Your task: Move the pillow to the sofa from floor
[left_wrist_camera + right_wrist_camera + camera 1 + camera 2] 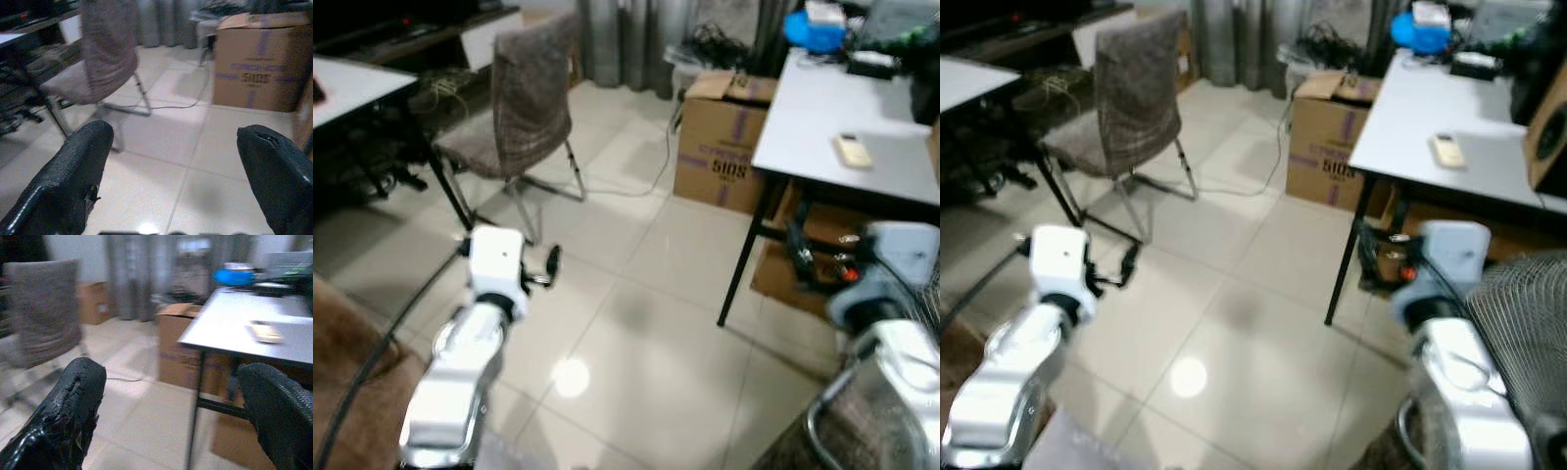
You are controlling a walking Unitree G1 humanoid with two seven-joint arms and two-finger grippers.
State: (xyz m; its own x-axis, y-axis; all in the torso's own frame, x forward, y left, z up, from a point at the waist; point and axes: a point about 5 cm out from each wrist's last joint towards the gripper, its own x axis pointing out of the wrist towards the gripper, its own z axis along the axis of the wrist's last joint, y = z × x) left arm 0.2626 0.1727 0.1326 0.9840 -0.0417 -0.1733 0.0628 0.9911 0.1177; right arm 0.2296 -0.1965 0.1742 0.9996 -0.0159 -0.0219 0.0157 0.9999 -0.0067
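Before the robot, a pale tiled floor [636, 333] is stretching away, reflecting a spot of light. Both silver arms are reaching forward at the lower edge of the eye views. The left hand [171, 161] is hanging above the tiles with its two black fingers [73, 176] standing wide apart and holding nothing. The right hand [181, 406] is likewise gaping wide and holding nothing, its fingers [68, 411] framing the near counter's edge.

At left, a chair [519, 108] with a grey-brown woven back and metal legs is standing on the tiles, beside a dark-legged counter [352, 83] with a white top. At right, a white counter [842, 127] is carrying a pale remote control [852, 150] and, farther back, a blue object [813, 29]. A cardboard box [720, 142] with purple print is sitting on the floor just beside this counter's far leg, with a cable [646, 186] trailing across the tiles from it towards the chair. Brown upholstery [342, 362] is showing at the lower left corner, and a wire-mesh object [1528, 323] at the lower right.

A pale grey pillow can be partly made out at the lower edge of the eye views, beside the left arm.
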